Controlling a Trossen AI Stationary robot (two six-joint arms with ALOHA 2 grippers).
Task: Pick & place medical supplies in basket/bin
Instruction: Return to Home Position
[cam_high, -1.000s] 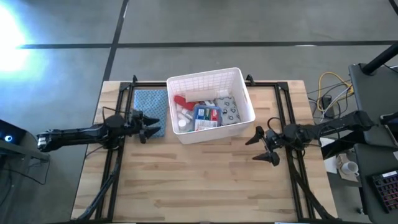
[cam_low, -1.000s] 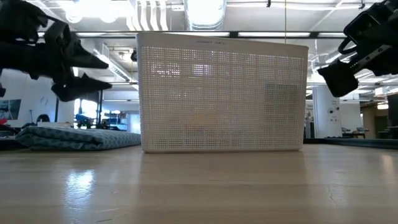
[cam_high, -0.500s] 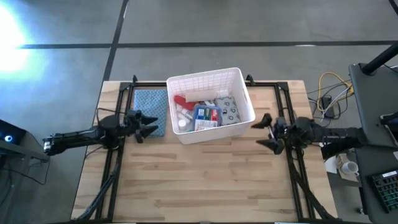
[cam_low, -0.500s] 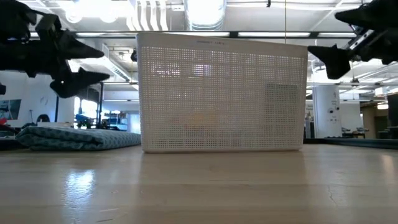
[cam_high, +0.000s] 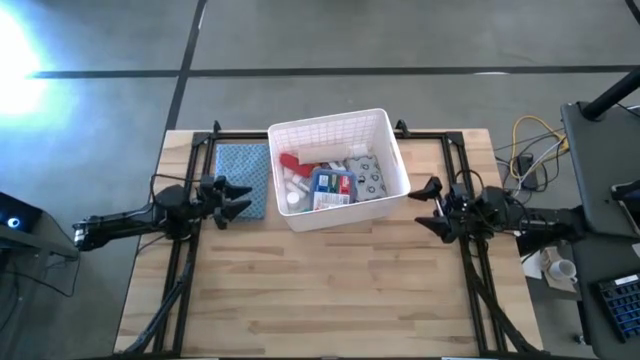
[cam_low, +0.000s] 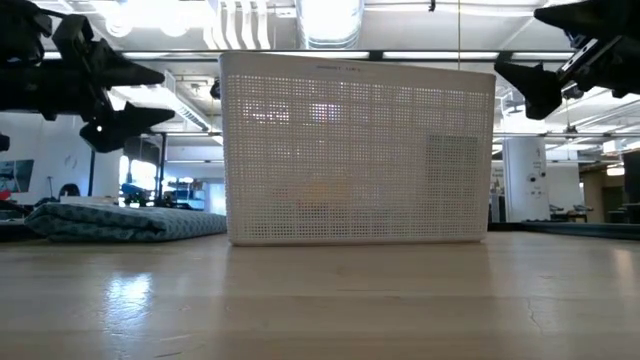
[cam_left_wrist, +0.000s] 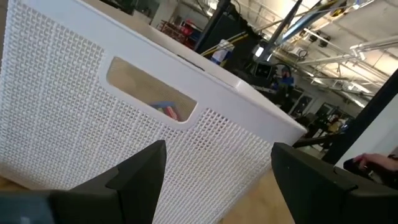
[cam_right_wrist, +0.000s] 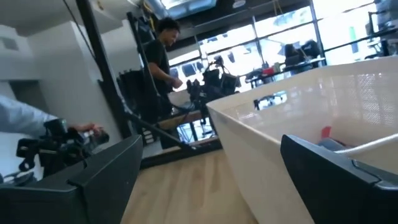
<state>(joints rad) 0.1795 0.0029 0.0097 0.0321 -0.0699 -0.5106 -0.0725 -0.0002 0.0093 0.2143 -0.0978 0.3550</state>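
Observation:
The white lattice basket stands at the table's far middle and holds the medical supplies: white bottles, a red piece, a red-white-blue box and a grey packet. It also shows in the low view and both wrist views. My left gripper hovers open and empty at the basket's left, beside the cloth. My right gripper hovers open and empty at the basket's right. Both are above the table in the low view, left and right.
A blue-grey folded cloth lies flat on the table left of the basket, under my left gripper's far side. Black frame rails run along both table sides. The near half of the wooden table is bare. A person stands in the room beyond.
My right gripper has risen and swung toward the table's far edge, ending level and pointing at the basket's right side. My left gripper has drawn back a little toward the table's left edge and risen slightly. The basket and its contents have stayed put.

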